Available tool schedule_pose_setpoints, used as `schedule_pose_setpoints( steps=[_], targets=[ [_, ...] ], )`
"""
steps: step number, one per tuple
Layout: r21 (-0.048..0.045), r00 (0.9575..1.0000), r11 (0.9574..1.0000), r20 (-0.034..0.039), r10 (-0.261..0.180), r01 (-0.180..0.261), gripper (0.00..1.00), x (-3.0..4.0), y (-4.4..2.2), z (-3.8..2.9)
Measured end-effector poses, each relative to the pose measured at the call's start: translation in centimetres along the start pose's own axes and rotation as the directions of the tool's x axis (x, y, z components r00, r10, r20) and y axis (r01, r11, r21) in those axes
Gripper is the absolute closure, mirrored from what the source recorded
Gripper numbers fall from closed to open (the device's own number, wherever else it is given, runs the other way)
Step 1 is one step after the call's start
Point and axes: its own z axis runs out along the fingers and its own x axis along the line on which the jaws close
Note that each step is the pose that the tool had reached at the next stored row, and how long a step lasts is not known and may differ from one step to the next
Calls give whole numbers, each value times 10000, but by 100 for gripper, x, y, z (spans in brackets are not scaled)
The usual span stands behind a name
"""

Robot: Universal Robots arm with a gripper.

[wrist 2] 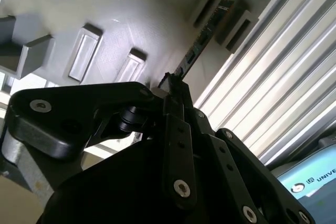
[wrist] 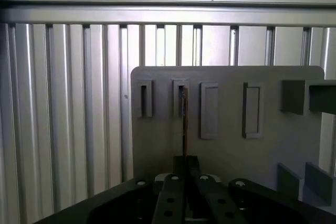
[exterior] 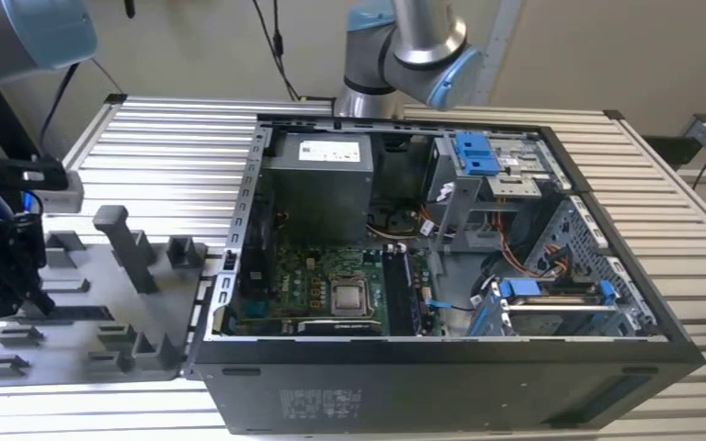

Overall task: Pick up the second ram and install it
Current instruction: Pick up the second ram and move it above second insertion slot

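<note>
Bright glare off the ribbed table [wrist 2: 273,77], soft shadow inside the case [exterior: 451,386]

I work in a robot lab or workshop. My table [exterior: 157,138] is made of bare metal bars, an open computer [exterior: 366,276] lies on it with its insides showing, and a grey tray [exterior: 84,276] with slots sits beside it. Cables [exterior: 277,41] hang behind.

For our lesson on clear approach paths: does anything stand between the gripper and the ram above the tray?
Nothing visible does. In the first wrist view the gripper sits right at the near end of the ram, which it holds on edge above the tray.
</note>
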Motion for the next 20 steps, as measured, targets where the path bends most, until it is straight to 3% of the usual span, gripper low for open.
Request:
schedule_pose_setpoints(
  steps=[20],
  targets=[
    [1,10000,10000,-1,68,-68,87,-1,-1,-132]
  ],
)
